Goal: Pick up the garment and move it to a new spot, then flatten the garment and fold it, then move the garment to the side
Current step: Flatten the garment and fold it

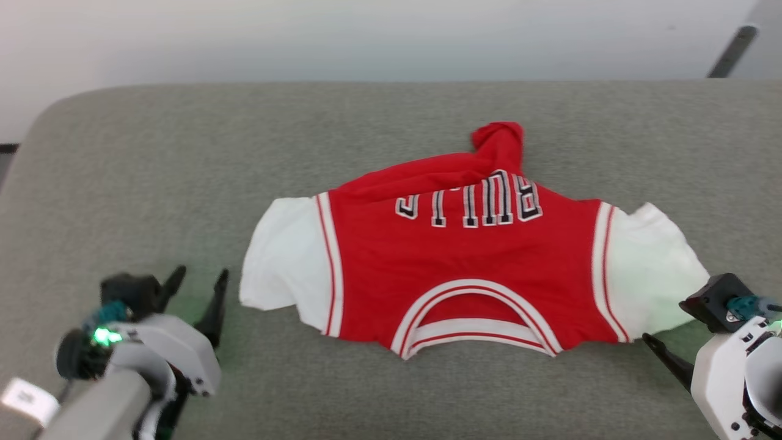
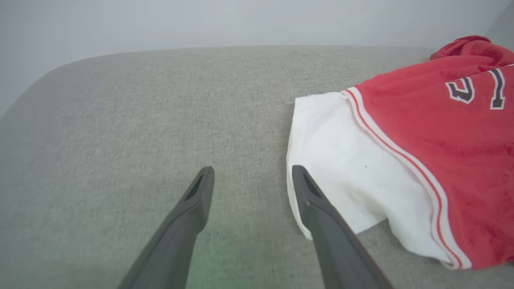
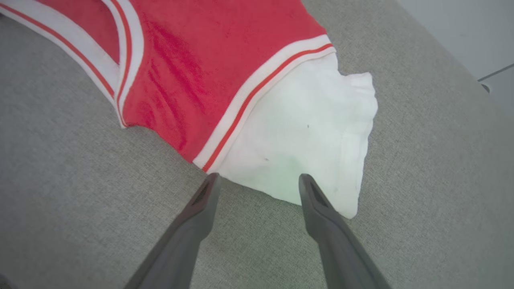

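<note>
Here the garment (image 1: 464, 269) lies spread on the grey bench (image 1: 153, 153), near the middle, chest side up. Its neck trim (image 1: 473, 318) is at the edge nearest the robot, so the black lettering (image 1: 470, 205) reads upside down in the head view. The red body lies mostly flat, with shallow creases. At the far edge, part of the red cloth is bunched into a small raised lump (image 1: 498, 143). Both white sleeves lie out to the sides: the left sleeve (image 1: 284, 256) fairly smooth, the right sleeve (image 1: 654, 263) more rumpled at its end.

The left pincer (image 1: 201, 273) stands wide and holds nothing. It is low over the bench just beside the left sleeve's outer edge. In the left wrist view one finger (image 2: 321, 224) overlaps that edge; whether it touches the cloth, I cannot tell.

The right pincer (image 3: 259, 176) also stands wide and empty. Its fingertips sit at the near edge of the right sleeve, one by the striped armhole trim (image 3: 261, 88), the other by the sleeve's lower corner. A faint green glow falls on the white cloth between them.
</note>
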Robot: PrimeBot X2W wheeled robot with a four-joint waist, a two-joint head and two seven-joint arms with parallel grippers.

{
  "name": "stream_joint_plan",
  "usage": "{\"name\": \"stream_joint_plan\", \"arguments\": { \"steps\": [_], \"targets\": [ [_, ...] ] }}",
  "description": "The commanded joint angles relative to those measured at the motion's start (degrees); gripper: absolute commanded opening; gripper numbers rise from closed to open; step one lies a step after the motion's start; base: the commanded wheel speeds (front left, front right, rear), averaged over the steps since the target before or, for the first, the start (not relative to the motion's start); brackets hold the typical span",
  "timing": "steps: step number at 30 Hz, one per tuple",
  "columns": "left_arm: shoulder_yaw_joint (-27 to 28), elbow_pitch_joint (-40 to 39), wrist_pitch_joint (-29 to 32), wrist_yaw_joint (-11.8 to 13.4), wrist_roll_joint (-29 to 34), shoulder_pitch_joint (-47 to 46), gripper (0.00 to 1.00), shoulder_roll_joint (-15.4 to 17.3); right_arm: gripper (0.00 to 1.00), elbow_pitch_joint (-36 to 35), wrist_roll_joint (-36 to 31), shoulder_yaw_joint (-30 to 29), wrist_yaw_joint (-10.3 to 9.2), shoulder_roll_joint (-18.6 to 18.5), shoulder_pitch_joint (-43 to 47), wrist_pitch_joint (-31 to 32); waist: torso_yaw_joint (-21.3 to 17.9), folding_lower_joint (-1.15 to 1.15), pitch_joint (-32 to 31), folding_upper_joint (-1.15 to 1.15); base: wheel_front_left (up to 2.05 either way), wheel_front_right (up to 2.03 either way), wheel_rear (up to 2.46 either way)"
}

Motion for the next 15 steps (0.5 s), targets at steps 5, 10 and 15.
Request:
{"name": "stream_joint_plan", "arguments": {
  "steps": [5, 10, 15],
  "targets": [
    [5.23, -6.21, -0.5, 4.38, 6.47, 5.05, 1.0, -2.79, 1.0, 1.31, 3.59, 8.08, -0.06, -6.13, -4.52, 2.73, 5.61, 0.0, 1.42, 0.0, 0.0, 0.0, 0.0],
    [11.3, -11.56, -0.41, 4.87, 12.46, 9.87, 1.0, -6.01, 1.0, 3.45, 7.23, 13.03, -0.06, -10.03, -8.33, 3.25, 8.61, 0.0, 3.07, 0.0, 0.0, 0.0, 0.0],
    [15.03, -13.37, -0.42, 3.43, 15.79, 12.65, 1.0, -8.69, 1.0, 7.88, 7.85, 17.24, -0.06, -10.9, -11.31, 1.85, 10.14, 0.0, 4.76, 0.0, 0.0, 0.0, 0.0]
  ]
}}
